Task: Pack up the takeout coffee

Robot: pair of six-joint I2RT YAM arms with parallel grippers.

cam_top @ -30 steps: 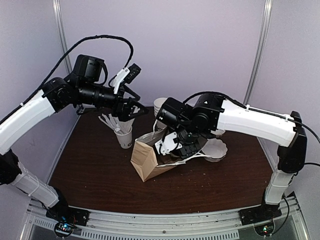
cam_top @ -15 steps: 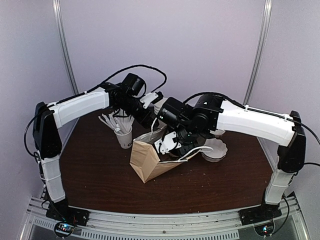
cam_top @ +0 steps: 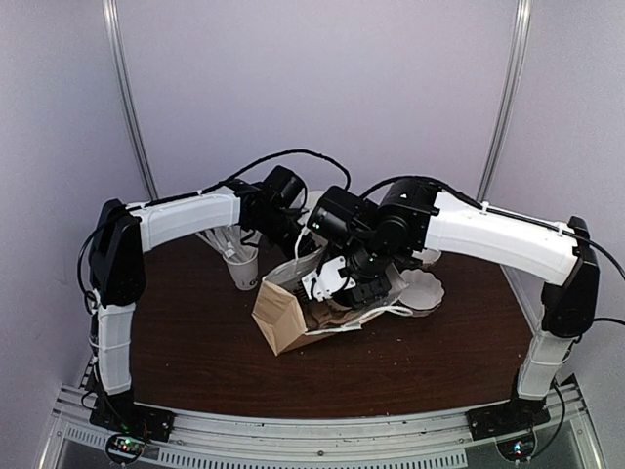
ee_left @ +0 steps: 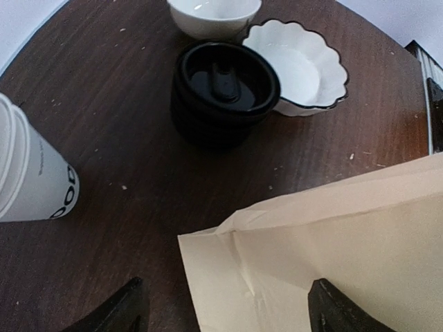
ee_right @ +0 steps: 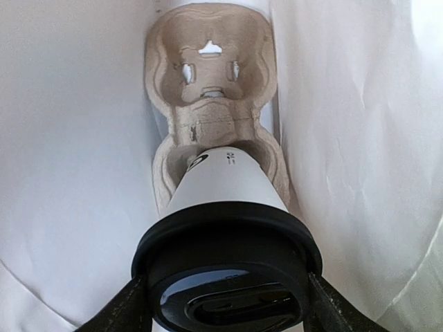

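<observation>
The takeout coffee [ee_right: 228, 194], a white paper cup under a black lid [ee_right: 228, 283], stands in the near socket of a pulp cup carrier [ee_right: 208, 76] inside the paper bag [cam_top: 281, 320]. My right gripper [ee_right: 228, 315] reaches into the bag mouth, one finger pressed on each side of the lid; its place in the top view is [cam_top: 347, 288]. My left gripper [ee_left: 228, 315] hovers open above the bag's upper edge [ee_left: 332, 235], with a corner of the bag below and between the fingers. In the top view, the left gripper [cam_top: 301, 239] is behind the bag.
Behind the bag, a stack of black lids [ee_left: 225, 90] sits beside a scalloped white bowl [ee_left: 301, 66] and a plain white bowl [ee_left: 213, 14]. A nested stack of white cups [ee_left: 31, 180] stands to the left. A cup of straws [cam_top: 242, 266] stands left of the bag.
My left arm has swung in from the far left to the back of the bag, and its jaws have narrowed a little. The right arm has stayed on the cup.
</observation>
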